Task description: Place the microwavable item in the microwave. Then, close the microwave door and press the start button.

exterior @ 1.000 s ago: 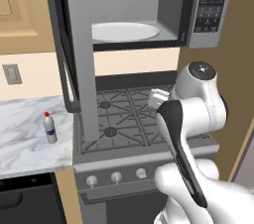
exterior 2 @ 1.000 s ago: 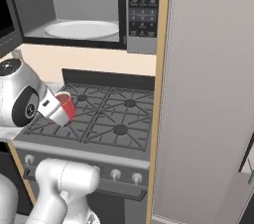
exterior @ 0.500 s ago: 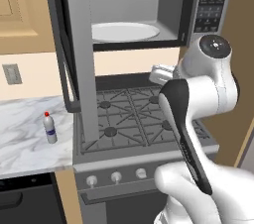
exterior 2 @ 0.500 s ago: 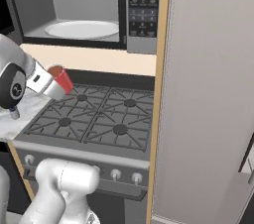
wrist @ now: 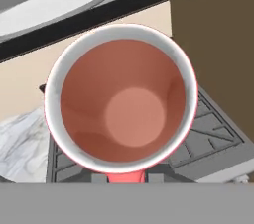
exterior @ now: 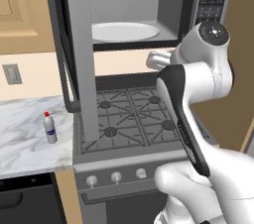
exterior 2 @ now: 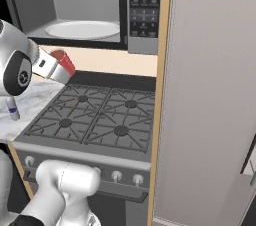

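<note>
Arm is reaching up and forward over the stove, forearm rising from the base, wrist bent toward the microwave. In the right base view the hand is angling down and to the right, and the gripper is pinching the cup, fingers closed on its handle. Cup is tilting with the hand, open end pointing up and back toward the hand.

Cup is in the air above the rear left part of the stove, just below the microwave's bottom front edge and not yet inside. In the hand view I'm looking straight into the cup: white rim, red inside, round pale bottom. Fingertips are showing at the bottom edge there, on both sides of the cup's red handle.

Door is standing wide open, swung out to the left, its edge facing the left base camera, bar handle on the left side. Turntable is sitting bare on the cavity floor. Keypad is sitting on the microwave's right side, next to the tall cabinet panel.

Bottle is standing upright on the marble counter left of the stove, near the stove-side edge, well apart from the gripper.
</note>
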Controlling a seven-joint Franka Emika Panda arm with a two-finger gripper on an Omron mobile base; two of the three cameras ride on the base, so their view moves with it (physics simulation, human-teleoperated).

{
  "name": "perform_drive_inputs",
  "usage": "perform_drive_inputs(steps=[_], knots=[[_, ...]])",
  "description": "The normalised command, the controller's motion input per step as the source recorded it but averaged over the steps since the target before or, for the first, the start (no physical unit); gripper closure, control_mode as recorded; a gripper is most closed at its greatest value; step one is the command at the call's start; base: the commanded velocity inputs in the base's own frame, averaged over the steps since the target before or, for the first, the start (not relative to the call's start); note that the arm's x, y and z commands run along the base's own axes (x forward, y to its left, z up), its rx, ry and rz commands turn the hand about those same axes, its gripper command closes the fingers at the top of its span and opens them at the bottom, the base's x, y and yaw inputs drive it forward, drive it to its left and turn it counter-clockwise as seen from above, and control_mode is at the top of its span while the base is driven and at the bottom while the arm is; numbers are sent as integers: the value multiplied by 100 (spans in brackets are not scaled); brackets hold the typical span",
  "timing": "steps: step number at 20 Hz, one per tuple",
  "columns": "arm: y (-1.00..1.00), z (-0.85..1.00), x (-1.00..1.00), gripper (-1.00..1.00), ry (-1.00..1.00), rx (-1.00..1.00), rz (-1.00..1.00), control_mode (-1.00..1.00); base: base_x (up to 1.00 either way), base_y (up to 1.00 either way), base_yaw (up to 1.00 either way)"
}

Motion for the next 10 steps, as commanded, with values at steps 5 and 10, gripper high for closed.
perform_drive_inputs(steps=[5, 10], knots=[[0, 31, 39, 100, -16, -2, 14, -100, 0, 0, 0], [1, 52, 23, 100, -17, -7, 12, -100, 0, 0, 0]])
